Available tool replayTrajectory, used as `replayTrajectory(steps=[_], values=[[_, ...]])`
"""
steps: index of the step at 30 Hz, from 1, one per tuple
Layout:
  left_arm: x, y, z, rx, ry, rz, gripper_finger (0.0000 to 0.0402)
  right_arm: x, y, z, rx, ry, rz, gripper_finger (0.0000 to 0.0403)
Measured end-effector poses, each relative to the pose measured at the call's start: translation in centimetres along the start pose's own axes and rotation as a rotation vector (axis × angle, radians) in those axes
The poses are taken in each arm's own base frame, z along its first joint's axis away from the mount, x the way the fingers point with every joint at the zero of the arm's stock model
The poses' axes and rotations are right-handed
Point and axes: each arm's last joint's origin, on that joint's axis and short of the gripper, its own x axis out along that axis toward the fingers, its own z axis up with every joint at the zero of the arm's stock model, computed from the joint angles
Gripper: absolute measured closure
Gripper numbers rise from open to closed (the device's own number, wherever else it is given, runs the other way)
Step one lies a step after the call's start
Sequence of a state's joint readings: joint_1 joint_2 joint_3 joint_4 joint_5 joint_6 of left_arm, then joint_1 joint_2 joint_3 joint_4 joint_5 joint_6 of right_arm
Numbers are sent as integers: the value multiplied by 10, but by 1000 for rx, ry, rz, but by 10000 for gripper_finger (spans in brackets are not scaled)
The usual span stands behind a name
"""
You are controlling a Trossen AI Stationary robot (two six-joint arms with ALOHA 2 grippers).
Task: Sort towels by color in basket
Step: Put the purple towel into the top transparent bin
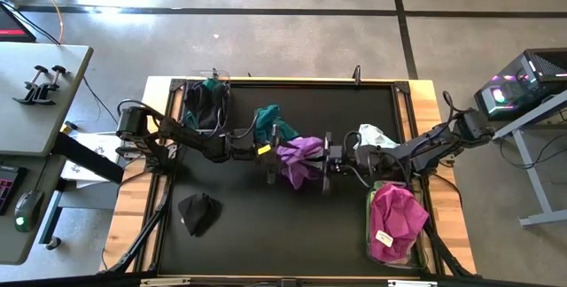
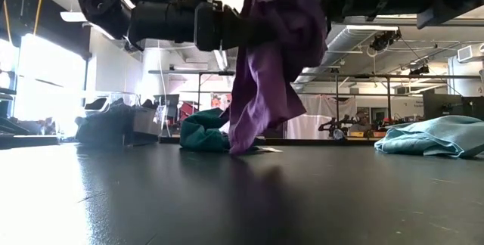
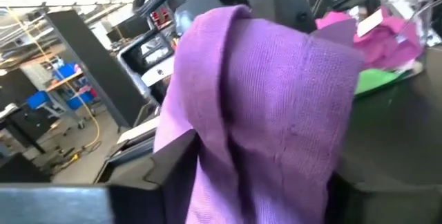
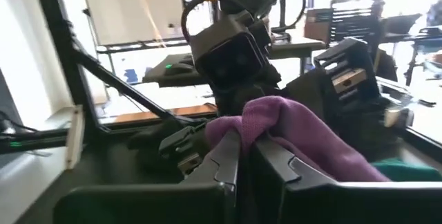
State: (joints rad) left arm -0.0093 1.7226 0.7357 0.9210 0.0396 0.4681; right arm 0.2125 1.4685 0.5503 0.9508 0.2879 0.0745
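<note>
Above the table centre: purple towel, pinched in nearly closed right gripper; left gripper touching it, opening unclear. No legible writing.

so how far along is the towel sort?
Partly done. Dark towels fill the left basket; magenta towel is in the right bin. In hand: purple towel, pinched by the right gripper, left gripper beside it. Left on the mat: teal towel, mint towel, black towel.
</note>
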Motion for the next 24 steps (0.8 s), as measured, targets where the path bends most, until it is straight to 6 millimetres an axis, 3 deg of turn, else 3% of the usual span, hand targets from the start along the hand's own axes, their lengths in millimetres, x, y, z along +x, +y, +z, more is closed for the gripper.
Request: replayTrajectory(steps=[5, 11, 17, 21, 24], values=[[0, -7, 4, 14, -4, -1, 273, 0, 1, 0, -6, -3, 47, 384], [-3, -10, 12, 39, 52, 80, 383, 0, 1, 2, -20, -19, 49, 373], [-30, -9, 45, 133, 255, 276, 381, -12, 23, 29, -113, -270, 201, 324], [-64, -1, 73, 186, 408, 485, 391, -18, 36, 30, -225, -317, 259, 310], [-91, 19, 87, 149, 503, 744, 393, -18, 39, 27, -229, -293, 266, 309]])
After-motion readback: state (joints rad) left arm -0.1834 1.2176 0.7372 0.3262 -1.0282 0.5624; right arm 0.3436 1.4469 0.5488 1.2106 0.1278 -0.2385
